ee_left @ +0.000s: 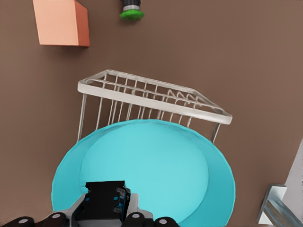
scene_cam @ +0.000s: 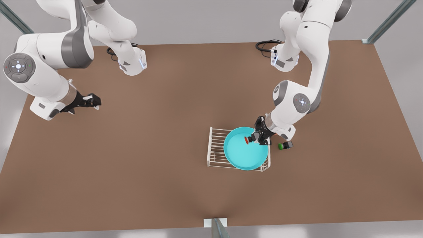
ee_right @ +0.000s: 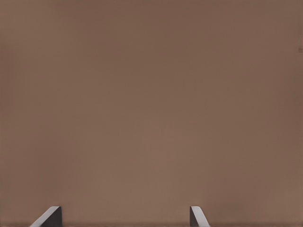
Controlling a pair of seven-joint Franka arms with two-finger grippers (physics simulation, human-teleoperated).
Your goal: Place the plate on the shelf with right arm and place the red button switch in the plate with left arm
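Gripped between the fingers of the left gripper is the red button switch, held above the plate near its 2 o'clock rim in the front view, red cap pointing toward the plate's centre. In the left wrist view the switch's black body is seen clamped over the turquoise dish. The plate is seated on top of the shelf, covering the rack's 3 o'clock part. A green-capped switch is found on the table just beyond the shelf at 3 o'clock, and a salmon-pink cube is seen beside it in the left wrist view. The right gripper is held at 9 o'clock, well apart from the shelf, fingers spread wide and empty.
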